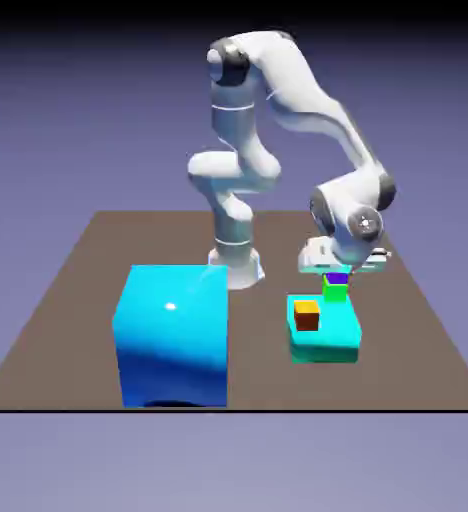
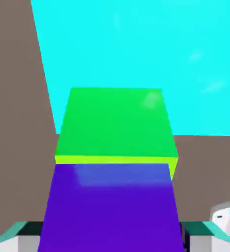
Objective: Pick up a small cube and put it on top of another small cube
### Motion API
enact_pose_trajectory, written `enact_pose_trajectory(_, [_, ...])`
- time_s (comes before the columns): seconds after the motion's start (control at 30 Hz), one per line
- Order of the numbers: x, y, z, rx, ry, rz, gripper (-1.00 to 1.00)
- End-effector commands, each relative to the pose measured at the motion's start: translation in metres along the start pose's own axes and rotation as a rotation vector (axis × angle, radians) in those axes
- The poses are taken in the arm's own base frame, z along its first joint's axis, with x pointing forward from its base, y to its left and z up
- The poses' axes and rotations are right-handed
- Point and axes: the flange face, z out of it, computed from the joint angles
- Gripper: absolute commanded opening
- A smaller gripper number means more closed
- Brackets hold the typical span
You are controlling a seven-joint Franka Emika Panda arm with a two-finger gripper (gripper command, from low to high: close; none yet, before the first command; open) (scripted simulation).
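The pincer [image 1: 337, 270] hangs low over the flat cyan block [image 1: 328, 345], pointing down. In the hand view its two grey tips [image 2: 224, 220] sit at the bottom corners, right against the sides of the purple cube [image 2: 112, 206], so the pincer still holds the cube.

The purple cube [image 1: 337, 277] sits right on top of the green cube [image 1: 334, 291]. The green cube stands on the back part of the flat cyan block. In the hand view the two cubes line up quite well.

So I think the main job is nearly done: the purple cube is on the green one. What is left is for the pincer to let go and lift away without bumping the little tower.

The orange cube [image 1: 306, 316] sits on the same cyan block, near the front. The big blue box [image 1: 173, 335] stands well apart on the brown desk [image 1: 68, 300].
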Motion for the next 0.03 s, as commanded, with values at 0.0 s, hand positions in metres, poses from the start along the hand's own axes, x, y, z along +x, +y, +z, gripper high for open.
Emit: enact_pose_trajectory(0.0, [-0.0030,0.0024,-0.0155,-0.001,0.001,-0.001,1.00])
